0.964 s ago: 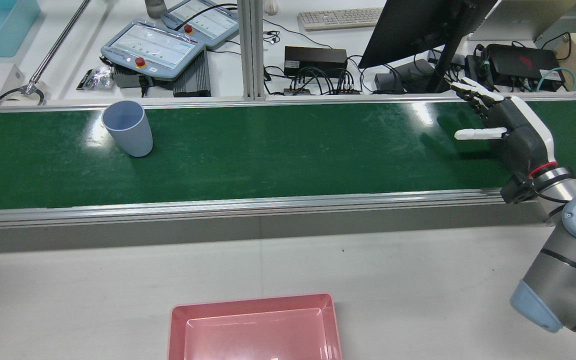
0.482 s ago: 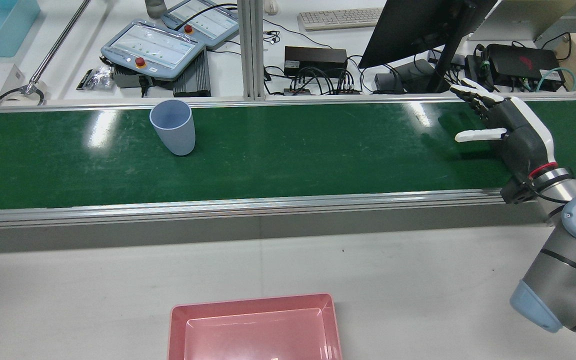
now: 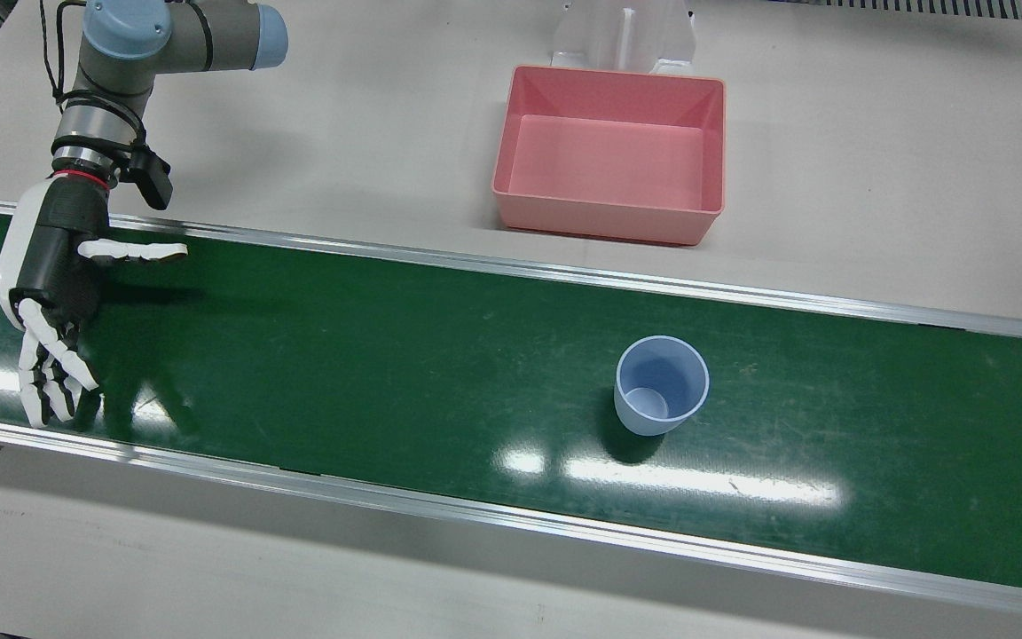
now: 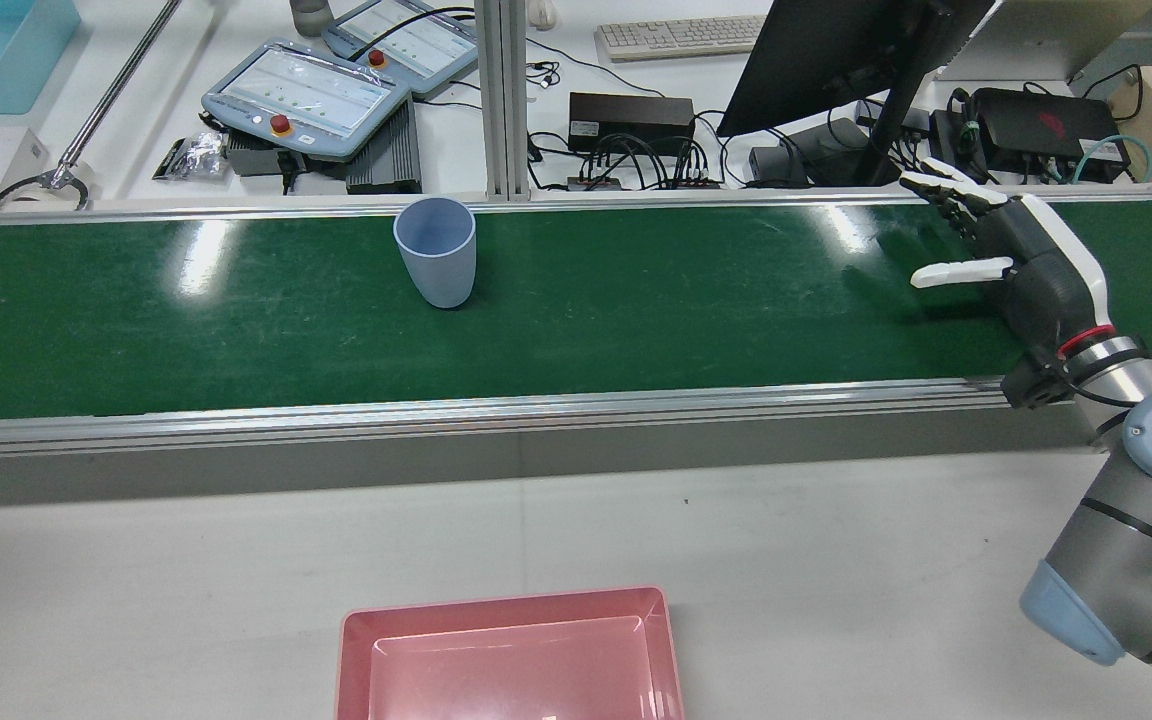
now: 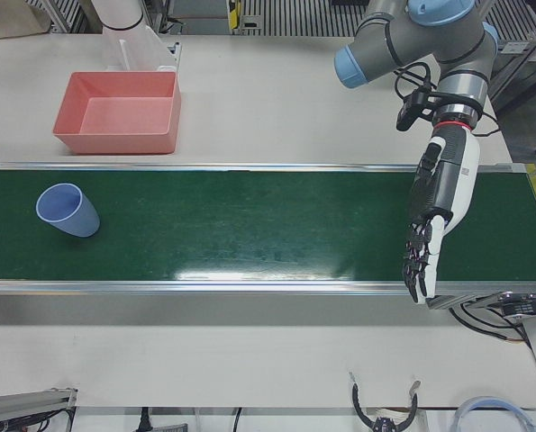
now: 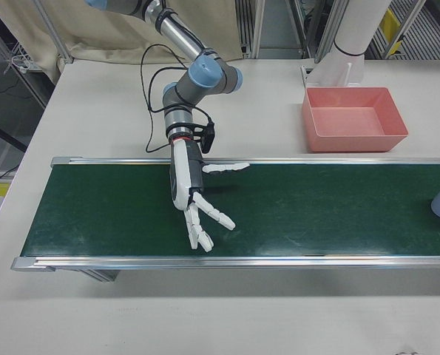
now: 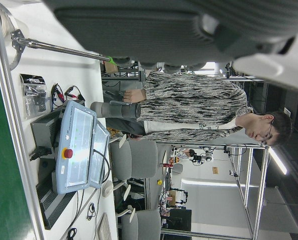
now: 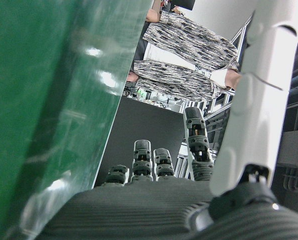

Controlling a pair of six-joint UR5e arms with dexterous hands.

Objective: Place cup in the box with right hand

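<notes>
Fingers (image 4: 941, 186) of right hand (image 4: 1031, 262) spread straight, thumb out sideways, grasping nothing; hand hovers over green conveyor belt (image 4: 636, 320) near its end. Cup (image 4: 436, 255) stands upright on belt, long axis vertical, mouth up, about midway between belt edges, well apart from right hand. Pink box (image 3: 609, 213) on table (image 4: 836, 560), robot's side of belt. Left hand (image 5: 440, 193) over belt, fingers (image 5: 418, 263) extended, released.
</notes>
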